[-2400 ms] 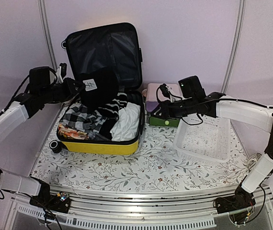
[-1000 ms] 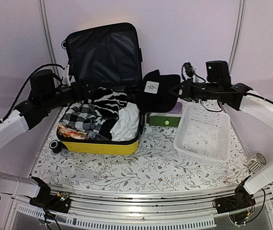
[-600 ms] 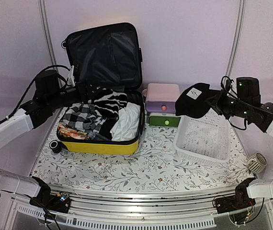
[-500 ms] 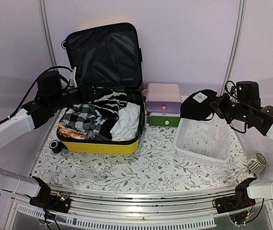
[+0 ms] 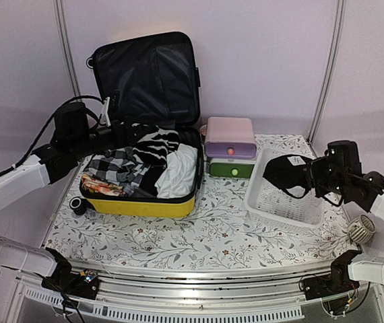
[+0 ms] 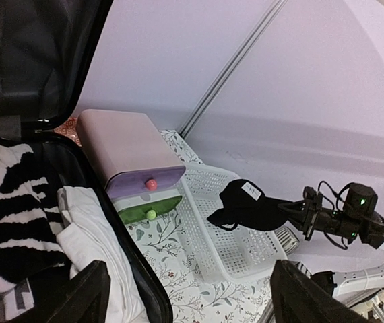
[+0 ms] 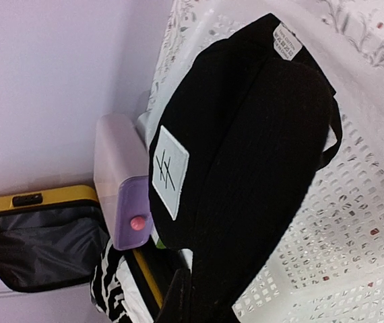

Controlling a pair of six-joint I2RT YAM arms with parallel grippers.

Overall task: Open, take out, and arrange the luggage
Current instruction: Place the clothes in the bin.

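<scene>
Your luggage (image 5: 141,202) lies at the left rear of the floral tablecloth (image 5: 199,235). Its yellow shell is flat on the table and its black-lined lid stands upright against the back wall. The lower half is packed with clothes: a checked garment (image 5: 111,165) on the left, a zebra-striped garment (image 5: 153,145) toward the back, and a white garment (image 5: 178,171) along the right side.

Your left gripper (image 5: 121,130) hovers over the rear left part of the open case. Its jaws are spread wide with nothing between them, and in the left wrist view its fingers (image 6: 77,296) sit at the two lower corners.

Your right gripper (image 5: 311,177) is well to the right, with its jaws clamped on a black knit cap (image 5: 285,173) that has a white patch. The cap hangs over the white mesh basket (image 5: 276,202); you cannot tell whether it touches the basket floor. The pink-and-green drawer box (image 5: 229,145) stands between the luggage and the basket
</scene>
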